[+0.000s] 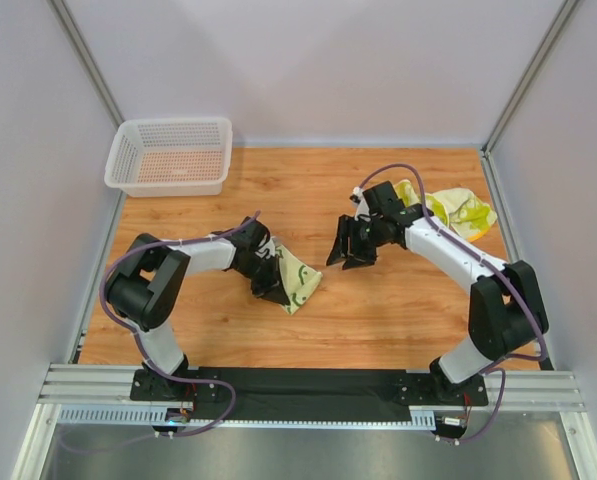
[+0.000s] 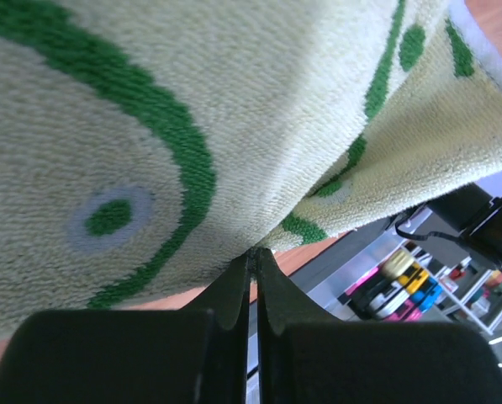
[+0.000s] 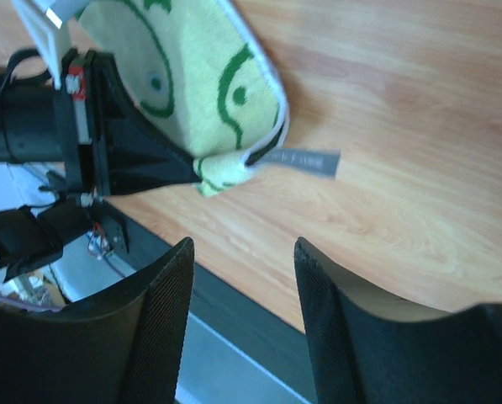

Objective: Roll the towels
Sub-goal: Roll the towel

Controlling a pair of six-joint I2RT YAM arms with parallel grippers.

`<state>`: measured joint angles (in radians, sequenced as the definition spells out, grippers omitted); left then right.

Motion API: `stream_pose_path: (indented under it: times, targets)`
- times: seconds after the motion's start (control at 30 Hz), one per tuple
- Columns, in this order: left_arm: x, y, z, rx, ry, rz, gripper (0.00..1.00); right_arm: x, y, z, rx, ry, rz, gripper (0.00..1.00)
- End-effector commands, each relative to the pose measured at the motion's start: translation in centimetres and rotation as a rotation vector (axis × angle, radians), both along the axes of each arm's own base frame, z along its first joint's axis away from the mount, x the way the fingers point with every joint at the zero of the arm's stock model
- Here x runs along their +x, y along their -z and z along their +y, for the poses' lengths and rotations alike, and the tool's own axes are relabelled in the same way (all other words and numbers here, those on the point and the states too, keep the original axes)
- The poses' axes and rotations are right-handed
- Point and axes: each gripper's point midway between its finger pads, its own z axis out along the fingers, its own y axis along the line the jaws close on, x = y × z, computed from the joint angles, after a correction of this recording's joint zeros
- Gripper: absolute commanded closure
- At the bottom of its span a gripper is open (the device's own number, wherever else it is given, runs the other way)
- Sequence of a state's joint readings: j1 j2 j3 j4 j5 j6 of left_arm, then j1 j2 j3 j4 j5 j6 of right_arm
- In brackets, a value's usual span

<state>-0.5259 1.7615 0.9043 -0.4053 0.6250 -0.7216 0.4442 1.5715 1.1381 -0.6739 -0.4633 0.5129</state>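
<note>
The left pincer (image 1: pixel 276 288) is clamped shut on the corner of one towel (image 1: pixel 301 277), with the cloth nipped between its jaws. The right pincer (image 1: pixel 350 252) stands just across from it. Its jaws are partly open and hold nothing, and they point toward that same cloth.

Both are working over the middle of the wooden table (image 1: pixel 378 315). A white mesh basket (image 1: pixel 168 157) sits in the far left corner, well apart from the arms. The other towels (image 1: pixel 460 212) lie crumpled in a heap at the far right, behind the right arm.

The held towel is lime-yellow with green loops. It looks raised from the boards at its gripped corner, but I can't tell whether its far edge rests on the wood. A small grey tag (image 3: pixel 305 158) sticks out beside the pinched corner.

My guess is the cloth has to be spread flat before any rolling starts. The right pincer would do best to take a free corner along the same edge and catch a single layer, not a fold. The two could then draw gently apart, staying low, and lay the cloth down square. A thin towel like this will bunch or double over if it is dragged or dropped slack.
</note>
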Motion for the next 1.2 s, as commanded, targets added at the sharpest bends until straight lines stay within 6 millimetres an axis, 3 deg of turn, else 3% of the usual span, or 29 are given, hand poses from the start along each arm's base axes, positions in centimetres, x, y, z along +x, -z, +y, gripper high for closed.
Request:
stream_pose_path:
  times: [0.0, 0.03, 0.13, 0.17, 0.2, 0.23, 0.27, 0.3, 0.37, 0.4, 0.47, 0.6, 0.73, 0.83, 1.17]
  targets:
    - [0.7, -0.5, 0.3, -0.017, -0.058, 0.006, 1.0, -0.2, -4.8, 2.0, 0.113, -0.06, -0.076, 0.47]
    - [0.8, -0.5, 0.2, -0.019, -0.057, 0.006, 1.0, 1.0, -8.6, 2.9, 0.165, -0.049, -0.128, 0.47]
    - [1.3, -0.8, -0.2, -0.034, -0.056, 0.005, 1.0, 1.9, -15.0, 3.9, 0.239, 0.084, -0.073, 0.4]
    - [1.4, -0.8, -0.2, -0.033, -0.056, 0.003, 1.0, 2.8, -20.0, 4.5, 0.307, 0.112, -0.137, 0.35]
    - [1.5, -0.7, -0.3, -0.033, -0.052, 0.007, 1.0, 2.7, -22.2, 4.5, 0.325, 0.181, -0.1, 0.32]
    - [1.8, -1.0, -0.4, -0.036, -0.04, -0.004, 1.0, 3.2, -26.6, 4.8, 0.377, 0.216, -0.156, 0.3]
    - [1.8, -1.0, -0.4, -0.028, -0.035, -0.004, 1.0, 3.1, -29.0, 4.6, 0.397, 0.259, -0.171, 0.12]
    - [1.9, -0.9, -0.3, -0.019, -0.027, -0.003, 1.0, 2.8, -29.7, 3.9, 0.372, 0.393, -0.102, 0.0]
    - [2.0, -1.1, -0.1, -0.001, -0.002, -0.016, 1.0, 2.7, -32.8, 3.5, 0.404, 0.481, -0.101, 0.0]
    - [2.0, -1.0, 0.0, 0.007, 0.007, -0.015, 1.0, 1.8, -36.0, 2.8, 0.47, 0.516, -0.127, 0.0]
    - [1.9, -0.8, 0.4, 0.03, 0.02, -0.009, 1.0, 0.5, -40.0, 2.3, 0.602, 0.545, -0.139, 0.0]
    - [1.7, -0.1, 0.7, 0.056, 0.044, 0.013, 1.0, -0.1, -44.1, 1.1, 0.81, 0.628, -0.126, 0.0]
    - [2.3, 0.1, 0.4, 0.061, 0.048, 0.012, 1.0, -0.2, -47.3, -0.3, 0.903, 0.645, -0.161, 0.0]
    - [2.5, 0.4, 0.3, 0.063, 0.047, 0.019, 1.0, 1.4, -45.7, 0.4, 0.885, 0.636, -0.094, 0.0]
    - [1.9, 1.2, 0.6, 0.075, 0.001, 0.052, 1.0, 4.5, -44.4, 0.8, 0.942, 0.624, 0.048, 0.0]
